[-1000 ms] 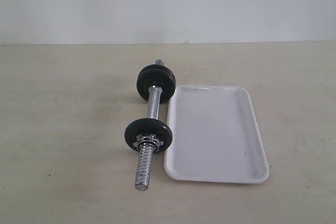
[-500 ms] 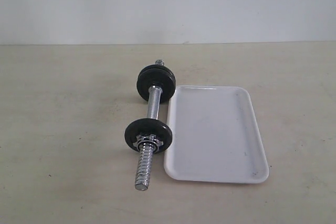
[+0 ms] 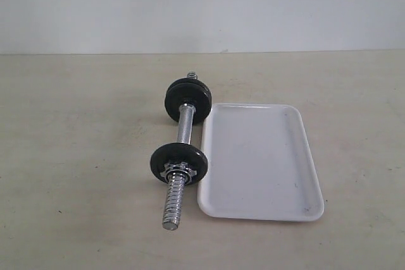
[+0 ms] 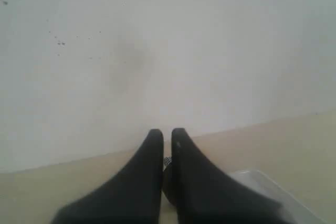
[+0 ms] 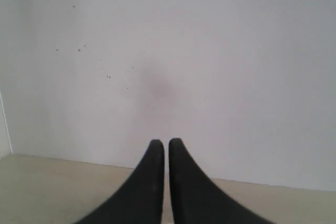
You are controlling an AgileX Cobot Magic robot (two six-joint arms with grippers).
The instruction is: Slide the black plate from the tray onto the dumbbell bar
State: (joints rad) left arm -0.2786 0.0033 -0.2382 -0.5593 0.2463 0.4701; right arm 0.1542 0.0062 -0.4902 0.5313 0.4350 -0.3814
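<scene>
The dumbbell bar (image 3: 183,126) lies on the table just left of the white tray (image 3: 261,159), its threaded chrome end pointing toward the front. Three black plates are on the bar: a near one (image 3: 179,158) behind a chrome star nut (image 3: 176,170), and two far ones together. Only the tray's white floor shows. Neither arm appears in the exterior view. My left gripper (image 4: 167,131) is shut with nothing held; a sliver of the bar's thread (image 4: 167,161) and a tray corner (image 4: 261,181) show past it. My right gripper (image 5: 166,141) is shut, also with nothing in it.
A pale wall (image 3: 202,4) rises behind the beige table (image 3: 76,156). Both wrist views look toward that wall over the table's surface.
</scene>
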